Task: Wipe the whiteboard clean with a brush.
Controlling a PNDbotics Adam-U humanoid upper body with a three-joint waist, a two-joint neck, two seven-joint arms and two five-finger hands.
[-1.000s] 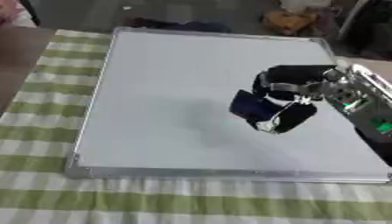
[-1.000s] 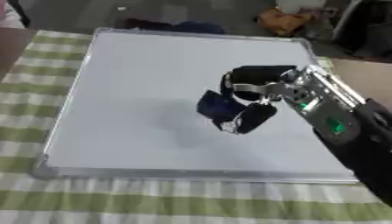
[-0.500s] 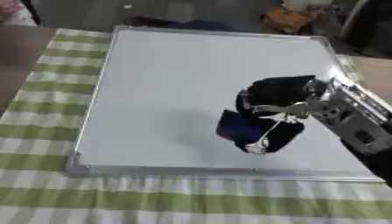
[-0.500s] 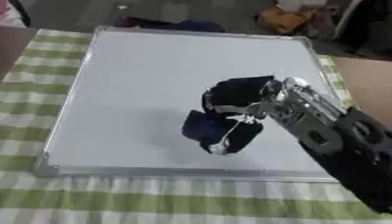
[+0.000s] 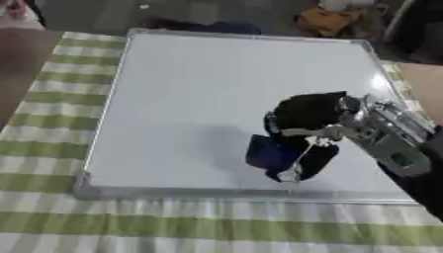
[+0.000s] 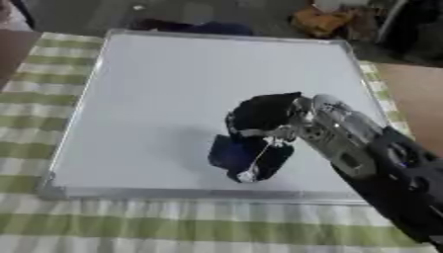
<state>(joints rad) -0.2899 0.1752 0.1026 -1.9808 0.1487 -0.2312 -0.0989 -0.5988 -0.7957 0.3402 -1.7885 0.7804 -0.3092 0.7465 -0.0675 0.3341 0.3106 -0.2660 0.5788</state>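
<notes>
A white whiteboard (image 5: 199,89) with a silver frame lies on a green-and-white checked cloth. Its surface looks blank, with no marks that I can make out. My right hand (image 5: 304,118) comes in from the right, over the lower right part of the board. Its fingers are curled round a dark blue brush (image 5: 270,153), which is held just above the board near the bottom frame. A thin metal link of the hand shows beside the brush. My left hand shows in neither view.
The checked tablecloth (image 5: 52,148) runs along the left and front of the board. Beyond the far edge lie a dark bundle (image 5: 199,25) and an orange-brown object (image 5: 327,20). A brown surface (image 5: 425,84) lies to the right.
My right hand has carried the brush down and to the left across the board, from its right middle toward the bottom frame. The view has also shifted slightly.
</notes>
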